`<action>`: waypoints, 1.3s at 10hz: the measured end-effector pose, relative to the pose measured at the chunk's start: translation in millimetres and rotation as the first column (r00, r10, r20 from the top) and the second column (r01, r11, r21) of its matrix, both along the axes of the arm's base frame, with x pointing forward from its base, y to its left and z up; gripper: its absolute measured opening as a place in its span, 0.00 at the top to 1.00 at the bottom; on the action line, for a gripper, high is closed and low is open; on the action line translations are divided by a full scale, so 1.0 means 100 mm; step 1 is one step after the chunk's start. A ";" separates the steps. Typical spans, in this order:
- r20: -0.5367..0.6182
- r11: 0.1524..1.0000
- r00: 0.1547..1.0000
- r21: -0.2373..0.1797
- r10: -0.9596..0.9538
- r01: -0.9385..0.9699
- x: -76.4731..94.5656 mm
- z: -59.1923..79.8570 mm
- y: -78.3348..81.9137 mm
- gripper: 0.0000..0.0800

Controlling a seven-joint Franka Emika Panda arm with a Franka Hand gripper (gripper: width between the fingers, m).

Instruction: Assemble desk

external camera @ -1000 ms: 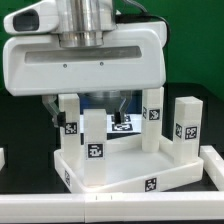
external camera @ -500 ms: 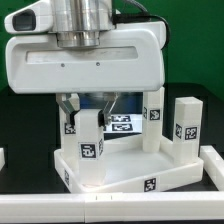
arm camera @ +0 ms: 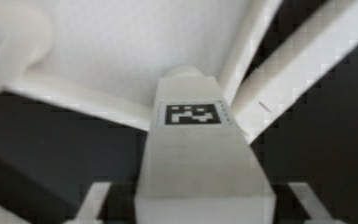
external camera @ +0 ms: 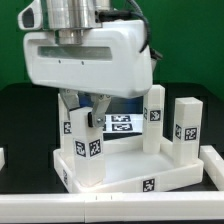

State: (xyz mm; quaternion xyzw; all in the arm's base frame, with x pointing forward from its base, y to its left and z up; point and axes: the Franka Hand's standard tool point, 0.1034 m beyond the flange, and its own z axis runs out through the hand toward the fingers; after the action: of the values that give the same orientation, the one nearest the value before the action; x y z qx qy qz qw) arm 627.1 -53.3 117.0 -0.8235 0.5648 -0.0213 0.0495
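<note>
Desk top (external camera: 120,172), white and rimmed, lies on a black table (external camera: 30,140) with legs standing at its corners, while the gripper (arm camera: 190,190) has its fingers closed against the sides of one tagged leg (external camera: 88,148) at the near corner toward the exterior view's left. That leg looks slightly tilted, so it could jam or cross-thread in its hole. Green backdrop (external camera: 190,40) behind.
</note>
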 end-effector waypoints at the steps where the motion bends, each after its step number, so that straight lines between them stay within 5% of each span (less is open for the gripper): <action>1: -0.011 0.987 0.988 0.041 -0.153 0.154 0.00 -0.01 0.01 0.64; 4: -0.031 0.945 0.947 0.060 -0.321 0.322 0.00 -0.03 0.03 0.64; 5: -0.030 0.948 0.950 0.059 -0.312 0.313 0.00 -0.03 0.03 0.53; 6: -0.025 0.964 0.965 0.055 -0.260 0.261 0.00 -0.03 0.03 0.31; 7: -0.002 0.991 0.992 0.045 -0.128 0.128 0.01 -0.03 -0.02 0.31; 8: 0.040 0.999 0.998 0.021 0.049 -0.049 0.02 -0.05 -0.05 0.20; 11: 0.053 0.943 0.942 -0.041 0.332 -0.330 -0.07 -0.15 0.14 0.19; 13: 0.050 0.879 0.878 -0.069 0.476 -0.472 -0.07 -0.15 0.07 0.19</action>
State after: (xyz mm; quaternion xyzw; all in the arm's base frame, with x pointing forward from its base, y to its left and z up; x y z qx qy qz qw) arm 620.2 -46.8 101.8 -0.9365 0.3435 -0.0509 0.0489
